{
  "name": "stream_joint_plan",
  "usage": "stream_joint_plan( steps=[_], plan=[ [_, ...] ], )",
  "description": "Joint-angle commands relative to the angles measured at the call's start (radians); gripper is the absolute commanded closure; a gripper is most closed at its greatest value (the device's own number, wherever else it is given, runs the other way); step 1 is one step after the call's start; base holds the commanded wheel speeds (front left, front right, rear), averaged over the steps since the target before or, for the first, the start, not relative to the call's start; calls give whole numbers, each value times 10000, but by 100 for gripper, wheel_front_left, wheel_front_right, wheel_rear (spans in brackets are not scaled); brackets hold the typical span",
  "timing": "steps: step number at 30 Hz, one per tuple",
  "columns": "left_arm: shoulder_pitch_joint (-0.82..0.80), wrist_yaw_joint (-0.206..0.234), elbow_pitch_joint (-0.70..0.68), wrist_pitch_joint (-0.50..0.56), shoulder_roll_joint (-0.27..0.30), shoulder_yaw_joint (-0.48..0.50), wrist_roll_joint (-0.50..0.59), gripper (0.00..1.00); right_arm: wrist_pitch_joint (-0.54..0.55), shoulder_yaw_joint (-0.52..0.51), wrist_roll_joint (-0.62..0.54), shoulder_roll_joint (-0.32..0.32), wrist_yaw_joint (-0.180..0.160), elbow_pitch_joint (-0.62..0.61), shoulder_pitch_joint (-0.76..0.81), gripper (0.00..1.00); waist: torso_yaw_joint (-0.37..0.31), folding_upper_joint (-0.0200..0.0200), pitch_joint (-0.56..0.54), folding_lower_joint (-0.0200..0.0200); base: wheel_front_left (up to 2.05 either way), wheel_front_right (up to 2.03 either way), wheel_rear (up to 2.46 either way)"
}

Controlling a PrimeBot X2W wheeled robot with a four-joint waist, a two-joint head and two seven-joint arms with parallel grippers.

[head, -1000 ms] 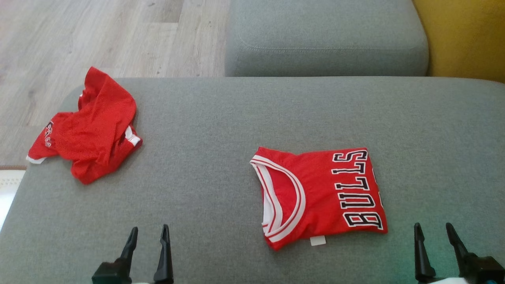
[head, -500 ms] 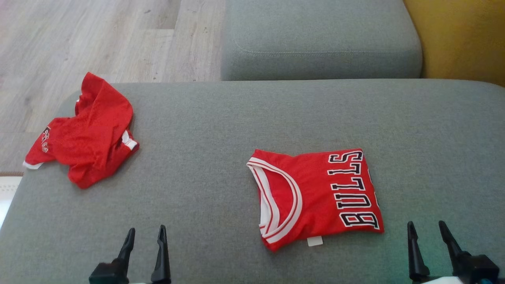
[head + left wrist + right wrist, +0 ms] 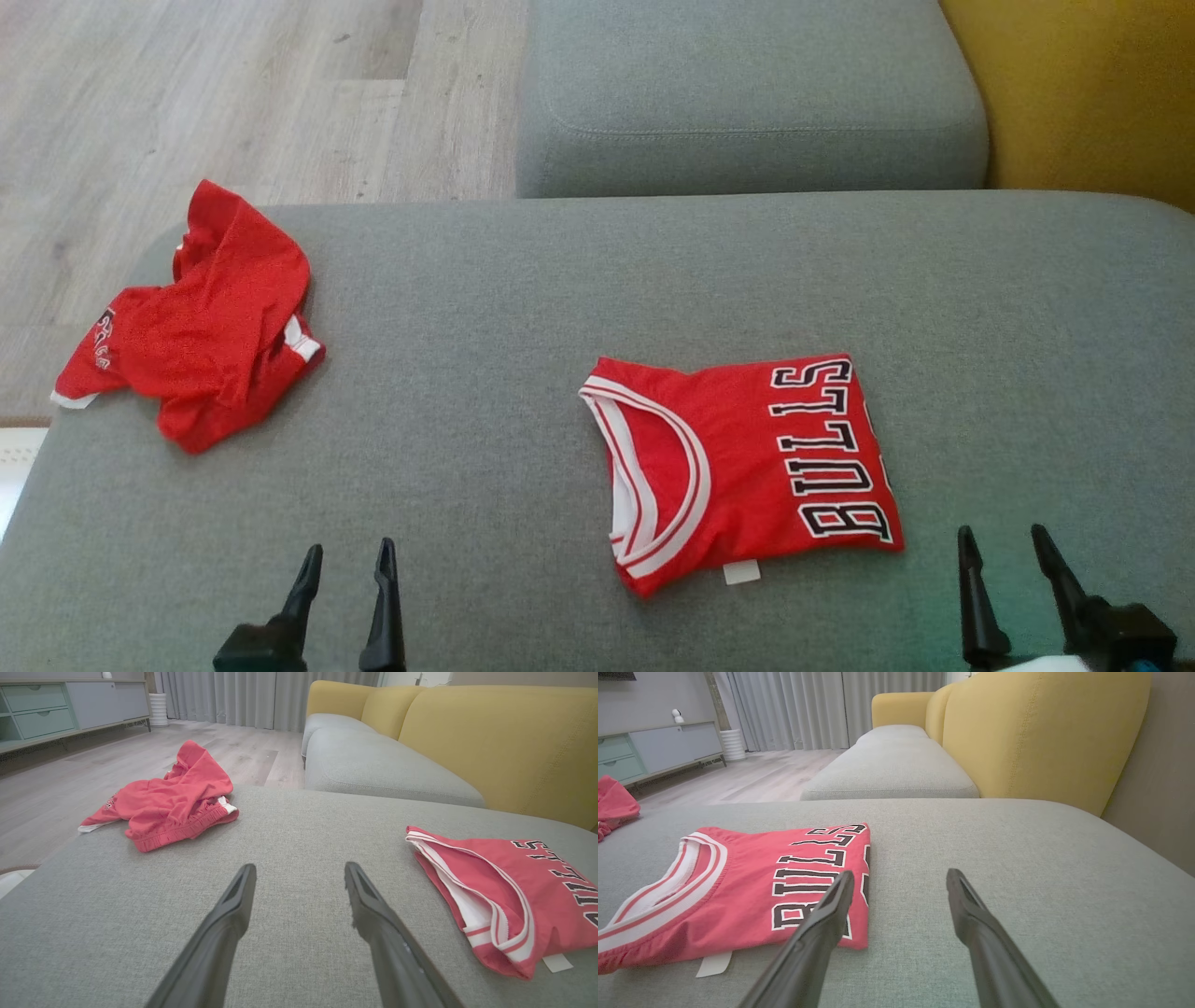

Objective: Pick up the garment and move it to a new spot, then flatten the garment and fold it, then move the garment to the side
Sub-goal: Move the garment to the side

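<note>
Two red garments are lying on the grey cushion [image 3: 523, 280]. A folded jersey [image 3: 747, 467] is sitting right of centre, its black-and-white lettering facing up and its striped collar [image 3: 700, 471] pointing toward the robot's left. A crumpled garment [image 3: 201, 327] is bunching at the far left corner, one end reaching past the cushion's edge. The two are lying well apart.

The left gripper [image 3: 348, 553] is hovering over bare cushion at the near edge, its jaws standing wide apart and holding nothing. The right gripper [image 3: 1001, 534] is waiting near the jersey's lettered corner, its jaws likewise spread and empty.

Judging by its neat rectangle, the jersey is looking ready for its move to the side. The cloth is appearing thin, light and limp, so it is likely going to sag and slide open if only the top layer is pinched. A safer hold is probably taking every layer at once, at the near edge by the white tag [image 3: 742, 572] and at the lettered edge, with both arms lifting together. The crumpled piece is offering its gathered hem [image 3: 182, 833] as the easiest part to pinch.
</note>
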Motion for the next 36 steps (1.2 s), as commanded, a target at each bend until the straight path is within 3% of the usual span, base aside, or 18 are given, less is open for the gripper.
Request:
stream_joint_plan(
  steps=[1, 5, 12, 17, 29, 30, 31, 36],
  plan=[
    [-275, -7, -291, -124, -68, 338, 52, 0, -137, 302, 157, -77, 67, -235, -428, 0, 12, 0, 11, 0, 0, 0, 0],
    [-252, 2, -307, -124, -68, 277, 67, 0, 429, 601, 810, -77, 67, -256, -954, 0, 48, 0, 94, 0, 0, 0, 0],
    [-422, -59, -243, -124, -68, 101, 93, 0, 4400, 1228, 2888, -798, 67, -237, -2678, 0, 194, 0, 517, 0, 0, 0, 0],
    [-635, -77, -221, -124, -68, -127, 57, 0, 6663, 1081, 3172, -1043, 67, 594, -3721, 0, 487, 0, 967, 0, 0, 0, 0],
    [-1394, 16, -216, -124, -68, -592, -82, 0, 7612, 577, 3448, -834, 67, 2900, -5593, 0, 1012, 0, 1952, 0, 0, 0, 0],
    [-1433, 35, -230, -124, -68, -605, -88, 0, 7663, 595, 3569, -827, 67, 3025, -5716, 93, 1013, 0, 2007, 0, 0, 0, 0],
    [-1466, 63, -244, -124, -68, -611, -94, 0, 7675, 617, 3694, -826, 67, 3113, -5841, 100, 1001, 0, 2046, 0, 0, 0, 0],
    [-1544, 147, -365, -124, -68, -573, -101, 0, 7256, 629, 4064, -1112, 67, 3151, -6627, 100, 585, 0, 2356, 0, 0, 0, 0]
  ],
)
